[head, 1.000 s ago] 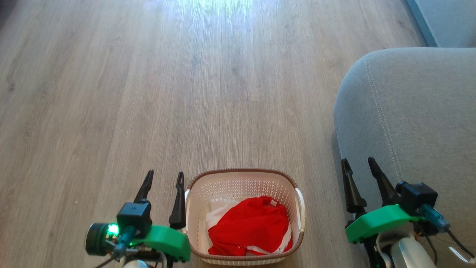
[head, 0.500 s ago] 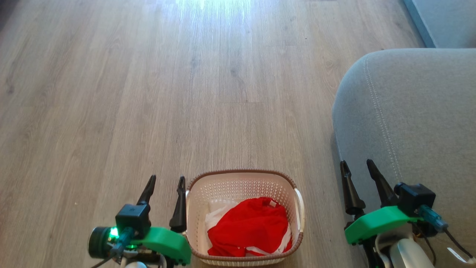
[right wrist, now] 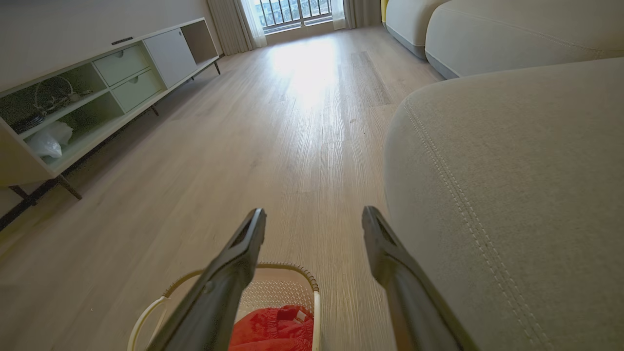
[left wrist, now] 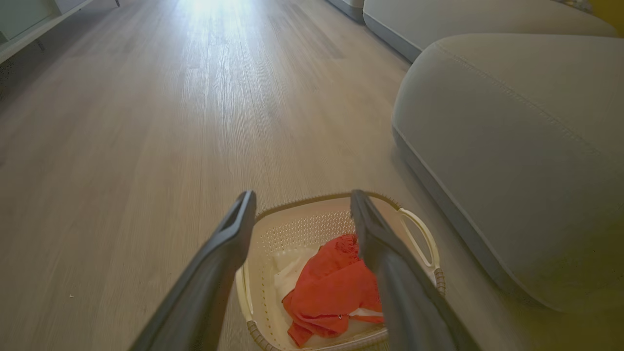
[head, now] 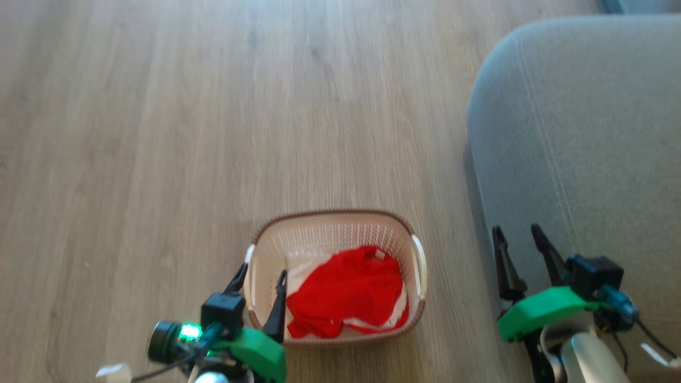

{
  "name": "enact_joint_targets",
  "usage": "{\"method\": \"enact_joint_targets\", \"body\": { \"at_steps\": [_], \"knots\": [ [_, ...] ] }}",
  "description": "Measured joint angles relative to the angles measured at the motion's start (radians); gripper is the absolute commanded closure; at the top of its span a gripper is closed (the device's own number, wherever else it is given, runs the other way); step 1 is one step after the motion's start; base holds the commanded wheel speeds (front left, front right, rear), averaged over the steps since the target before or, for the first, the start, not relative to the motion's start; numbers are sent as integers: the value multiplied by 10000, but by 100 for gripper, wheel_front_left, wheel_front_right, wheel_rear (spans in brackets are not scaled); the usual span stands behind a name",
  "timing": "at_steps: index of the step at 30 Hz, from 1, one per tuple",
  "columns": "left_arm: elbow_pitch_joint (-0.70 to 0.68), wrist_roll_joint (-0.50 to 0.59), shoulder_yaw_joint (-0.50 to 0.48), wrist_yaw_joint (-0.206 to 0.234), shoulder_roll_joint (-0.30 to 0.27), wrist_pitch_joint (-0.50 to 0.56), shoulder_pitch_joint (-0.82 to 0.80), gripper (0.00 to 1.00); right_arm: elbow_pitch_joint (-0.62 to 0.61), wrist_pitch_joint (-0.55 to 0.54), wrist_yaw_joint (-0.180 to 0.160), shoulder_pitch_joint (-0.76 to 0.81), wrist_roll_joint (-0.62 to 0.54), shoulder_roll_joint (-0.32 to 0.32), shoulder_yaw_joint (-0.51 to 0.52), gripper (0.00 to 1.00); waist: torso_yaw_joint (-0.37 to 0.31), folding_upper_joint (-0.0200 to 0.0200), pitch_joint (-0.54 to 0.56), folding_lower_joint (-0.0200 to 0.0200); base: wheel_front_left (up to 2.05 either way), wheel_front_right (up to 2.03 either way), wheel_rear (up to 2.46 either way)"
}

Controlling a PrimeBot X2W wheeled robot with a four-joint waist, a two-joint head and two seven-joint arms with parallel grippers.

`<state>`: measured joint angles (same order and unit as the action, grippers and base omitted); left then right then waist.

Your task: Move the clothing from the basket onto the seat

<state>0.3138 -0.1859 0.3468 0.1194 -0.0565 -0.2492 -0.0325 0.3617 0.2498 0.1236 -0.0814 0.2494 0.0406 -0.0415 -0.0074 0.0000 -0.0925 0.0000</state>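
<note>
You had the basket (head: 331, 230) standing on the wood-look floor (head: 159, 133), near the rounded corner of the grey seat (head: 585, 133) to your right, with a strip of bare floor between them. The clothing (head: 346, 290) lay inside the basket. It was a crumpled red heap with white trim, bunched toward the near and right part, with a white patch showing at its left.

Your left gripper (head: 264, 269) hung over the basket's left side, its 2 fingers spread apart with nothing held between them. In the head view 1 finger lined up with the basket's left edge and the other with the inside, just beside the left edge of the red cloth. In the left wrist view the fingers looked down into the basket from above, and the fabric sat lower, partly hidden behind the right-hand finger. Whether a fingertip touched the rim could not be told.

Your right gripper (head: 516, 229) was well apart from the basket, at the seat's front edge. Its 2 fingers were parted and empty, pointing forward. Its wrist view took in the seat's pale double stitching (right wrist: 451, 185) and the far end of the basket with a bit of red. Farther off were a low pale cabinet (right wrist: 112, 83) with drawers and open shelves, and a bright window (right wrist: 292, 12). The head view was slightly blurred.
</note>
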Motion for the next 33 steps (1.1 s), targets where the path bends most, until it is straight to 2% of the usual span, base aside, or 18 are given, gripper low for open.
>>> {"method": "enact_joint_targets", "body": {
  "at_steps": [9, 22, 33],
  "knots": [
    [1486, 752, 502, -443, 40, 0, -1847, 0, -81, 0, 0, -918, -169, 4, 242, 0, -317, 0, -1918, 1, 0, 0, 0],
    [5010, 1737, 1425, -1055, 125, -2, -5502, 0, -757, 2, 0, -1973, -374, 8, 313, 0, -700, -1, -5110, 3, 0, 0, 0],
    [7639, 1964, 2548, -1440, 190, -29, -8139, 0, -1860, 27, 0, -2553, -370, 12, 424, 0, -1115, -1, -7074, 2, 0, 0, 0]
  ]
}}
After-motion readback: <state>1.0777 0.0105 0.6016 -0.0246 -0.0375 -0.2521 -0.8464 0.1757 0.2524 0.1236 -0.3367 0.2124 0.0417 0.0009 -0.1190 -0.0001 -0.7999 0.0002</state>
